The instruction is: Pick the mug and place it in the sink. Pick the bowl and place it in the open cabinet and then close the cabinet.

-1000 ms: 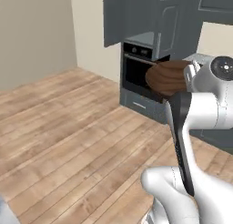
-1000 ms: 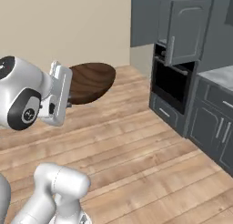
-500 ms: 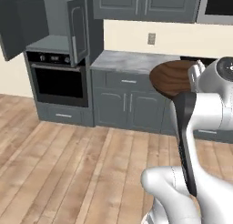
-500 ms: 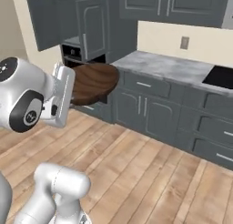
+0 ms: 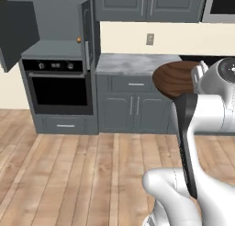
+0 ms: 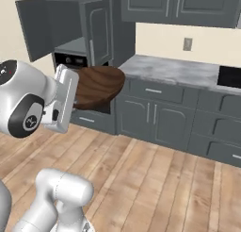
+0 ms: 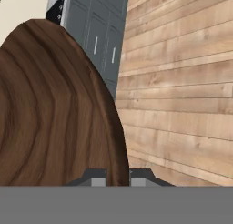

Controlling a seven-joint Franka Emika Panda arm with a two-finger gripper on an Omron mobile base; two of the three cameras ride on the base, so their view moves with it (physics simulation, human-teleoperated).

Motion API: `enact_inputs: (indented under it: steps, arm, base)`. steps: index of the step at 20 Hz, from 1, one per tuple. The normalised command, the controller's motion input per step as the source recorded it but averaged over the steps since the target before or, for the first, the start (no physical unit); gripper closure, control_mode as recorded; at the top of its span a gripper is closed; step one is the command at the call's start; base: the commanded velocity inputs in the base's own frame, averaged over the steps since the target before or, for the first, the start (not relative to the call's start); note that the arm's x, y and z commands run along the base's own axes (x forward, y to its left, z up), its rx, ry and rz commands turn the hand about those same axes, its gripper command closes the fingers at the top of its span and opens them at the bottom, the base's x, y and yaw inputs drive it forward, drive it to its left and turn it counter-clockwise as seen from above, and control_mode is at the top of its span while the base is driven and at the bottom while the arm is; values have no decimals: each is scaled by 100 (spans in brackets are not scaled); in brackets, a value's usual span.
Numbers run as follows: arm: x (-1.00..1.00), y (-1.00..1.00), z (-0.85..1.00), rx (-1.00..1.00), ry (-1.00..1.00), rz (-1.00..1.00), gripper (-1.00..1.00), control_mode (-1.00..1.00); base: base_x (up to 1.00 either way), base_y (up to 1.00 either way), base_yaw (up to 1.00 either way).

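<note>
Bowl [image 6: 99,86] gripped at rim by gripper [image 7: 117,176], fingers [image 7: 94,177] pinching its edge from both sides; held in air above wood floor [image 5: 82,174], right of cabinet [image 5: 55,27]. Cabinet doors open, grey interior visible, built-in oven [image 5: 57,85] directly beneath cabinet. Grey countertop [image 5: 133,63] right of cabinet, behind bowl.

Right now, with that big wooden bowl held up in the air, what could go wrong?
The fingers pinch only the rim of the wide bowl, so it might tilt or slip while the robot drives. The open cabinet sits above the oven with a door swung out, and the bowl could clip that door or the shelf edge going in.
</note>
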Motion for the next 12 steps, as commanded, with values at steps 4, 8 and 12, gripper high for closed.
enact_inputs:
  steps: [4,8,12]
  arm:
    - [0,0,0,0,0,0,100,100]
    - [0,0,0,0,0,0,100,100]
    - [0,0,0,0,0,0,100,100]
  base:
    - [25,100,-24]
    - [5,100,-13]
    - [9,100,0]
